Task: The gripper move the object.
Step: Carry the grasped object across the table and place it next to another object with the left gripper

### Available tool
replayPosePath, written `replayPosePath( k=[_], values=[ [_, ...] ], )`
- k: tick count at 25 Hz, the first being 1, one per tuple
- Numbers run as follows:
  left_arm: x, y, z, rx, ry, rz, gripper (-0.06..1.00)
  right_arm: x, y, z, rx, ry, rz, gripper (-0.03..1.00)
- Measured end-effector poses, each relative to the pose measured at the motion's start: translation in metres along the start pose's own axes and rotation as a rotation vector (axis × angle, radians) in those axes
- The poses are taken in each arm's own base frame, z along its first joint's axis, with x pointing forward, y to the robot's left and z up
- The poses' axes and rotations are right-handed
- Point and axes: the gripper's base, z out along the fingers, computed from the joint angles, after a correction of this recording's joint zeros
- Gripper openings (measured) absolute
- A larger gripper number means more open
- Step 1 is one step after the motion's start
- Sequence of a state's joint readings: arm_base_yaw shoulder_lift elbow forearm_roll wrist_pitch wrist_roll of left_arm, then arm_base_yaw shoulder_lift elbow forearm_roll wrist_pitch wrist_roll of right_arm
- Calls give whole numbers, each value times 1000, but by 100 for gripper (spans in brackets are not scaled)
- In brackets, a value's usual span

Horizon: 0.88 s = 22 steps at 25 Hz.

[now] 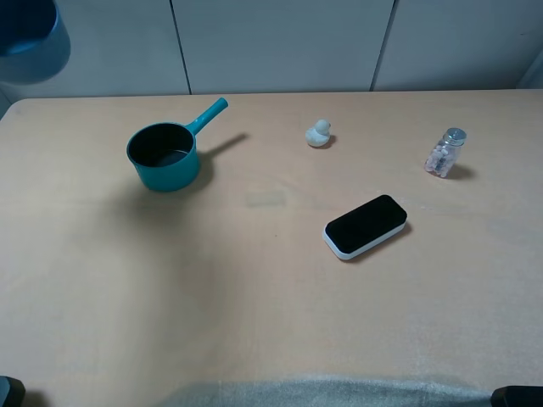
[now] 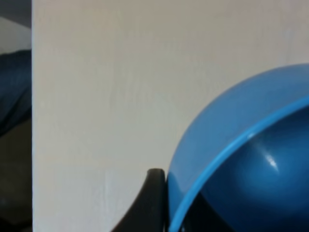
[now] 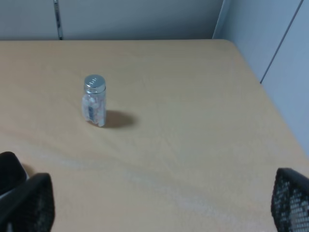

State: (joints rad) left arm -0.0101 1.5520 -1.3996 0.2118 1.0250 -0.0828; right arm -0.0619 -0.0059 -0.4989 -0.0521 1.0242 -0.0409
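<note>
1. The left claw point(image 2: 171, 208) is clamped on the rim of the blue bowl point(image 2: 241, 145). The right claw point(image 3: 159, 208) stands apart and holds nothing.
2. The bowl hangs clear of the table point(image 1: 254, 297), beyond and left of the saucepan point(image 1: 163, 155).
3. Judgement: pickup and lift are done; set-down is not yet done.

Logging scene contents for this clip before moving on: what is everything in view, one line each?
blue bowl: one, medium blue, held up at the far left corner
saucepan: one, teal, long handle, far left of the table
duck figure: one, white, far middle
jar: one, clear with silver lid, upright, far right
flat device: one, black top and white base, right of centre
table: one, light tan
left gripper: one, black, shut on the bowl's rim; one finger shows on each side of it
right gripper: one, black, open, facing the jar
</note>
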Motion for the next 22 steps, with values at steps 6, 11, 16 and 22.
replayPosePath(
  k=[6,11,16,22],
  values=[
    [10,-5,33,10,15,9,6,0,0,0,0,0,0,68],
    [17,-8,58,15,43,8,6,0,0,0,0,0,0,68],
    [20,-11,78,21,58,15,6,0,0,0,0,0,0,68],
    [30,-17,110,27,118,19,6,0,0,0,0,0,0,68]
  ],
)
